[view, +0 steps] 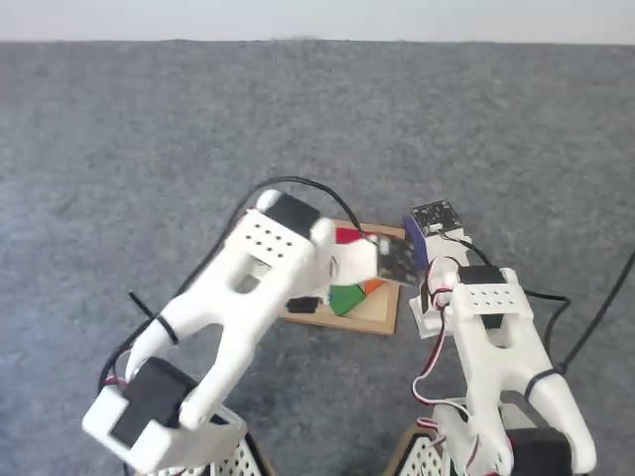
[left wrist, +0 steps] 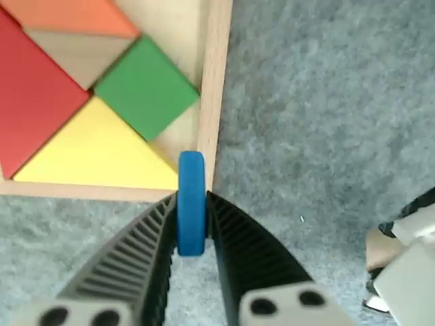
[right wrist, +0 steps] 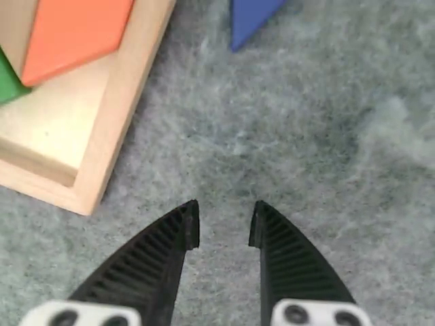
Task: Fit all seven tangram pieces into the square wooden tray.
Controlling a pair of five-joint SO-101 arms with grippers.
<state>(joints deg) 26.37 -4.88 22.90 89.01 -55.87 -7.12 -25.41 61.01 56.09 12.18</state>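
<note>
From above, the left arm leans in over the wooden tray, which sits on the grey, felt-like counter. It covers much of the tray. A red piece, a green piece and a sliver of an orange piece show past it. The right arm stands just beside the tray, on its outer side.

In the left wrist view, the left gripper is pinched tight on a blue piece, which is held edge-on so only its thin side shows. Both ribbed fingers press against its flat faces. The free end of the piece overlaps the tray's rim near a corner (whether it touches the wood I cannot tell). Inside the tray the red piece, a yellow piece, the green piece, the orange piece and a bare-wood piece lie flat, fitted edge to edge. A bare strip of the tray's floor runs along the rim beside the green square.

In the right wrist view, the right gripper is spread a little, with nothing between its fingers, above bare counter. The tray's corner lies near it, with the orange piece and a bit of the green piece inside. A blue point shows outside the rim; whether it belongs to the held piece I cannot tell.
</note>
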